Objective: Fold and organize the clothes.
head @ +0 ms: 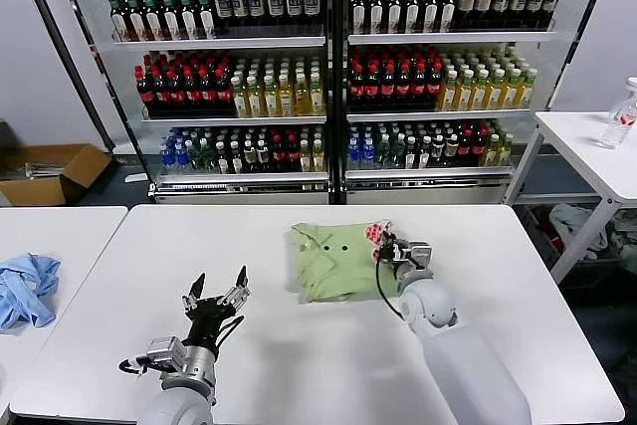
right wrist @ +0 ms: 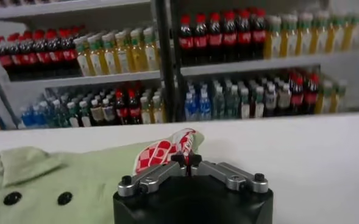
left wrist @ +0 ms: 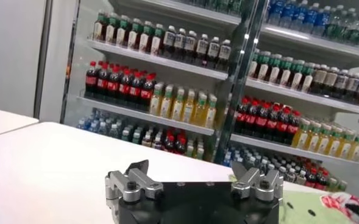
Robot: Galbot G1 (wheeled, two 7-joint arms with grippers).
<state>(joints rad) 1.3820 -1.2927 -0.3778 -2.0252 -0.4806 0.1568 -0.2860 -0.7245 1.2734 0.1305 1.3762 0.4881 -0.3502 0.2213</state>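
Two glass-fronted coolers (head: 333,77) fill the back wall, their shelves stocked with rows of bottles in dark, red-capped, yellow and green lots. Before them stands the main white desk (head: 299,345), flanked by a second white desk (head: 45,231) on the robot's left and a third (head: 597,151) at far right carrying a clear bottle (head: 619,114). An open cardboard box (head: 50,171) sits on the floor beyond the left-hand desk.

On the main desk, right of centre, lies the light green polo shirt (head: 333,261) — bundled into a rough rectangle, collar and two dark buttons (right wrist: 38,198) facing up, its red-and-white printed patch (right wrist: 164,149) at the edge nearest the right arm. A crumpled light blue cloth (head: 25,286) rests on the left-hand desk, well apart from the shirt.

Right pincer (head: 390,249): at the shirt's right edge, fingers closed together on the cloth just beside the printed patch. Left pincer (head: 217,289): held above bare desk to the left of the shirt, fingers spread wide, gripping nothing — clear of the garment.
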